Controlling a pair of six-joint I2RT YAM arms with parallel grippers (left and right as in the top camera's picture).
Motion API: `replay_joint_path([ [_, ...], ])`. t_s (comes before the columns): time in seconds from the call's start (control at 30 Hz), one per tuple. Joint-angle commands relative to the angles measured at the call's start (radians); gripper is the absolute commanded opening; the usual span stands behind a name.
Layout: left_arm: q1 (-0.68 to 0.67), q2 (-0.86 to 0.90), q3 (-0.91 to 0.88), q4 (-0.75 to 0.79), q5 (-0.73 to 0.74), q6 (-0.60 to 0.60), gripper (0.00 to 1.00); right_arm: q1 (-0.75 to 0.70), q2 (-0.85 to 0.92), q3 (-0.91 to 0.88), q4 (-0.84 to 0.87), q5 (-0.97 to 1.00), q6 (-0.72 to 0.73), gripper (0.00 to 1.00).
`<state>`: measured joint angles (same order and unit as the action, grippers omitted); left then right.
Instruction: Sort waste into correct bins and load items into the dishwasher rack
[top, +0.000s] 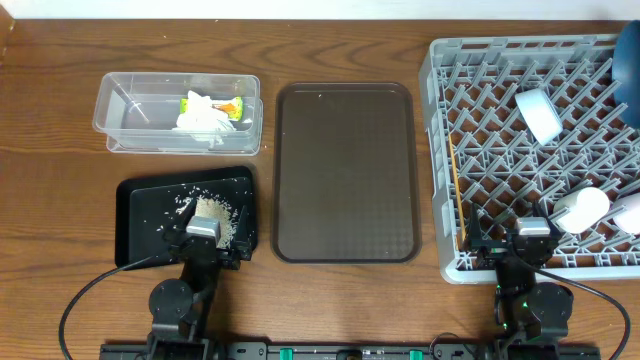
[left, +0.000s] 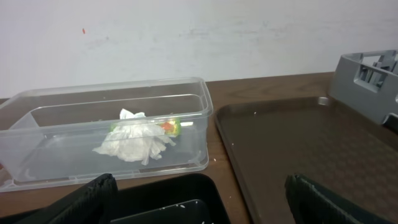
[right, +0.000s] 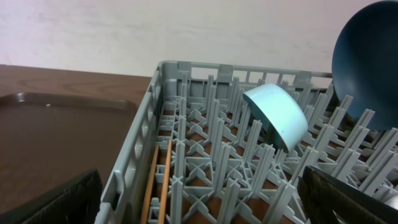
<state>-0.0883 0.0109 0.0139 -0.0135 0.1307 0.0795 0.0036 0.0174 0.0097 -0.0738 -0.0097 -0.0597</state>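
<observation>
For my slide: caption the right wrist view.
Light-blue bowl, dark-blue plate and chopsticks loaded in the grey dishwasher rack.

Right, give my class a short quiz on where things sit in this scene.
1. True or false: the chopsticks lie inside the dishwasher rack.
2. Where are the rice scraps? A brown tray; B black tray; C dishwasher rack.
3. What lies beside the tissues in the clear tub?
Key: 1 true; 2 B; 3 the snack wrapper.
</observation>
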Motion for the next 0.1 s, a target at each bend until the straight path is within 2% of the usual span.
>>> replay_joint_path([
  [0.0,0.005,-0.007,-0.010,-0.043,0.014,0.014,0.89,0.011,-0.007,-0.004,0.000,0.006,-0.009,0.99],
  [0.07,0.005,-0.007,-0.010,-0.043,0.014,0.014,0.89,0.011,-0.007,-0.004,0.000,0.006,-0.009,0.99],
])
